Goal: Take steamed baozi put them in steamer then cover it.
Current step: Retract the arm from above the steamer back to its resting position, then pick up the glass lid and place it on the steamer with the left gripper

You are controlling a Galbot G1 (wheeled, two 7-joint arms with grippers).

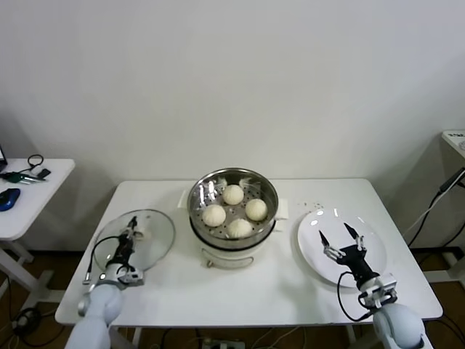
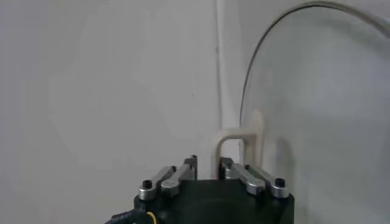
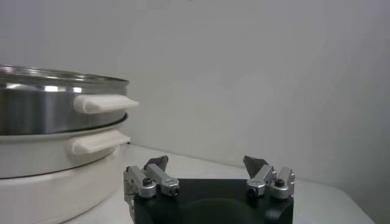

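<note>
With all four steamed baozi [image 1: 234, 211] in the steamer [image 1: 232, 190], covering begins: left gripper [image 1: 128, 241] closing on the cover [image 1: 135, 239] handle at eight o'clock; right gripper [image 1: 340, 241] splayed over the plate [image 1: 312, 225]; next, a level lift

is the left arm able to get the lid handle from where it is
Likely yes: the left pincer is already at the lid, its fingers closing around the handle, with nothing between them.

Even, bright overhead light leaves soft shadows under the steamer [image 1: 232, 207], small glare spots on its steel rim and the white plate [image 1: 312, 240]; wrist views look slightly soft.
</note>
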